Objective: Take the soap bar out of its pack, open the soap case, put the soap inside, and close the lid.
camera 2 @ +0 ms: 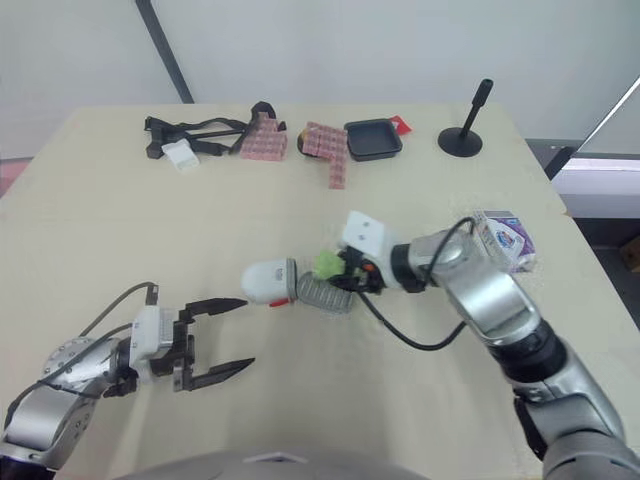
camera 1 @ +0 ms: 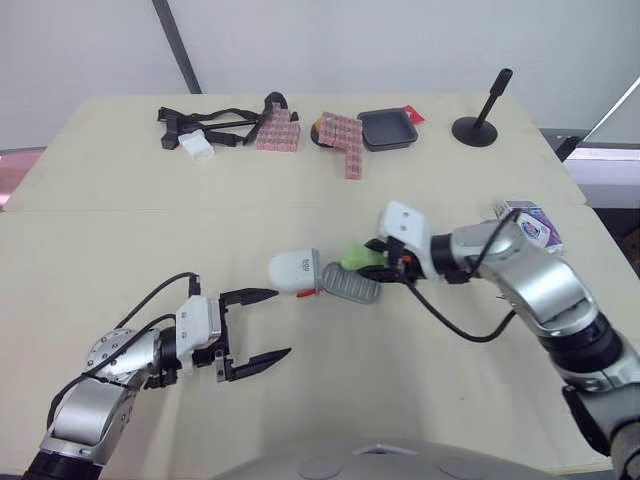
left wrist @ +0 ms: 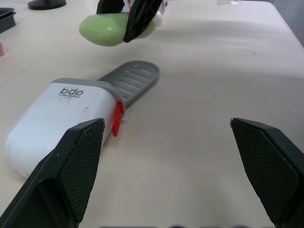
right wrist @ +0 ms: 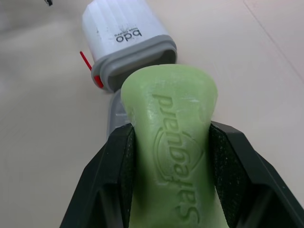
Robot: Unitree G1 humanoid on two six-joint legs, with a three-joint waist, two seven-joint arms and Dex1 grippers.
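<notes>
The soap case lies on its side mid-table, its white shell (camera 1: 293,272) toward my left arm and its ribbed grey inner tray (camera 1: 352,287) slid out to the right. My right gripper (camera 1: 376,259) is shut on the green soap bar (right wrist: 171,142) and holds it just above the tray, pointing at the case's open mouth (right wrist: 137,61). My left gripper (camera 1: 279,322) is open and holds nothing. One fingertip (camera 1: 268,294) is close to the white shell's near end. The purple-and-white soap pack (camera 1: 530,222) lies behind my right forearm.
Along the far table edge lie black straps (camera 1: 210,125), a white piece (camera 1: 197,148), pink patterned packs (camera 1: 278,133), a black tray (camera 1: 388,128) and a black stand (camera 1: 482,122). Bare tabletop (camera 1: 420,390) stretches in front of the case.
</notes>
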